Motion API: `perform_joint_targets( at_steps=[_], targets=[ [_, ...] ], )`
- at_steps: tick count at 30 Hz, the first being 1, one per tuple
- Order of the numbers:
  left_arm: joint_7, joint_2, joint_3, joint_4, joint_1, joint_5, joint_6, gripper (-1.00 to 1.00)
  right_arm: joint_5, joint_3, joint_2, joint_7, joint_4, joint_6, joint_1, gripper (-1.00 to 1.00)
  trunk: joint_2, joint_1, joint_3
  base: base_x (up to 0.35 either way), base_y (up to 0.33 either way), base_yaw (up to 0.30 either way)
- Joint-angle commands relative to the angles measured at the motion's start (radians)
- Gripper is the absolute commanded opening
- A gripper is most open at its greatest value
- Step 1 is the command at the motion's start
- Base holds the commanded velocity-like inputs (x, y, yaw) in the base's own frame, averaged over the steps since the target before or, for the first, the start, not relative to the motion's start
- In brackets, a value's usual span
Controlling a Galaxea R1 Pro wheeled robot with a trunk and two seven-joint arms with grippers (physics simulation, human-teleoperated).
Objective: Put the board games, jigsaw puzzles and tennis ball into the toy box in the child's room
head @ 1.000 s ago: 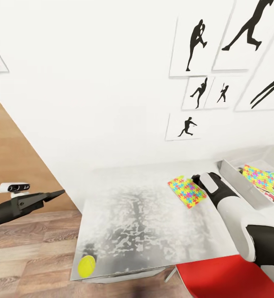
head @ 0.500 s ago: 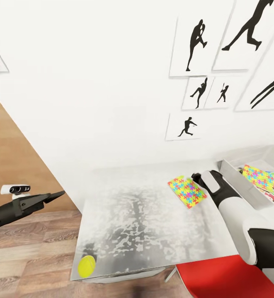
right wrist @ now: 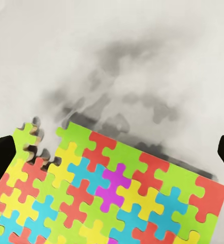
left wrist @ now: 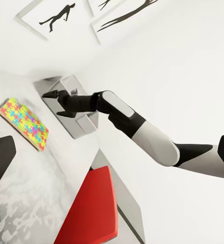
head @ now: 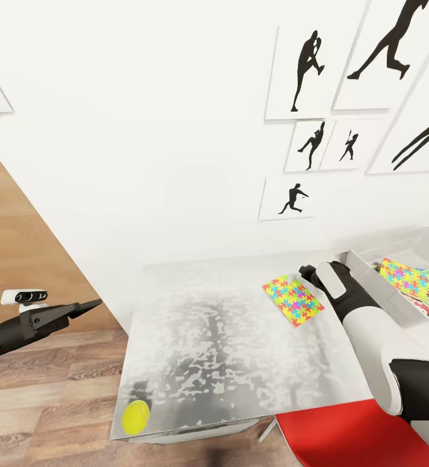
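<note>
Jigsaw puzzle (head: pixel 293 299) lies flat near the table's (head: pixel 208 363) far right corner. Right gripper (left wrist: pixel 50 94) hovers above, seemingly spread wide. An overhanging edge is best pinched.

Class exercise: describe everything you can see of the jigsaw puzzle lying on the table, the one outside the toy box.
The jigsaw puzzle is a thin flat rectangle of interlocking green, yellow, red, blue and magenta pieces, foam-like in look. One edge piece beside a corner is missing, leaving a notched gap. It lies flat on the pale mottled table, near the far right part, beside the grey toy box. The right claw hovers close by its far edge; whether they touch cannot be told.
</note>
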Motion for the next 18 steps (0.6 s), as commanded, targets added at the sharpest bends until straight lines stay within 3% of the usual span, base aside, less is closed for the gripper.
perform_joint_targets(
  at_steps=[1,18],
  targets=[
    [-0.004,0.000,0.000,0.000,-0.001,0.000,0.010,1.00,-0.006,-0.001,0.000,-0.005,-0.002,0.004,-0.001,1.00,-0.002,0.001,-0.002,0.000,0.000,0.000],
    [-0.004,0.000,0.000,0.000,-0.001,0.000,0.009,1.00,-0.006,-0.002,0.000,-0.005,-0.002,0.004,-0.002,1.00,-0.002,0.001,-0.002,0.000,0.000,0.000]
  ],
)
